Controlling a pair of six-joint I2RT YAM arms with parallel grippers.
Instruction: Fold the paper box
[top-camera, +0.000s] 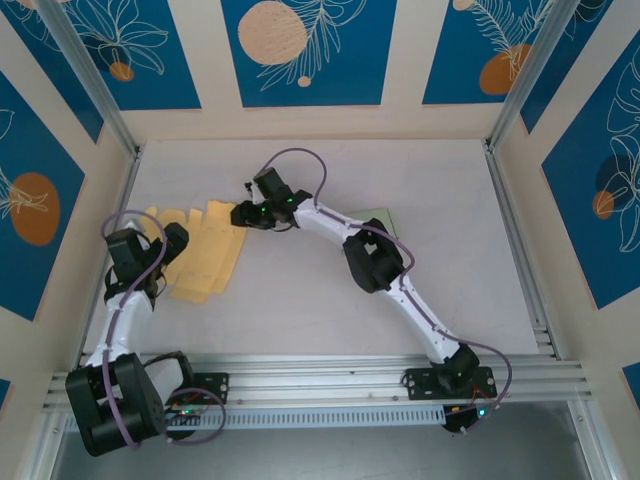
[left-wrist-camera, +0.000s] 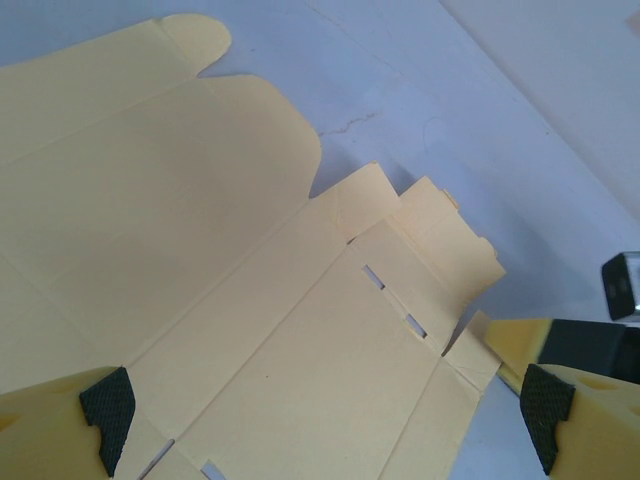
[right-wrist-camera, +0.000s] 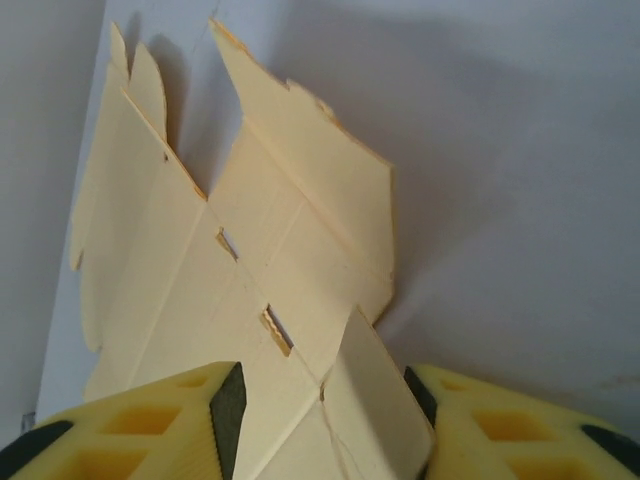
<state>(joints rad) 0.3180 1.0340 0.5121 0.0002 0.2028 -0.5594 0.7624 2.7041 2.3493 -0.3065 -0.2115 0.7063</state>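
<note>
The paper box (top-camera: 205, 250) is a flat, pale-yellow die-cut sheet lying unfolded at the left of the table. In the left wrist view its panels and slots (left-wrist-camera: 300, 330) spread out below my left gripper (left-wrist-camera: 328, 425), which hovers over the sheet's left part (top-camera: 168, 248), open wide with nothing between its black pads (left-wrist-camera: 108, 410). My right gripper (top-camera: 240, 215) sits at the sheet's far right edge. In the right wrist view it (right-wrist-camera: 322, 400) is open around a small side flap (right-wrist-camera: 375, 400), which is raised and leans toward the right pad (right-wrist-camera: 420, 392).
A green sheet (top-camera: 378, 215) lies under the right arm's elbow. Aluminium frame rails (top-camera: 515, 240) and patterned walls border the white table (top-camera: 300, 290) on three sides. The right half of the table is otherwise bare.
</note>
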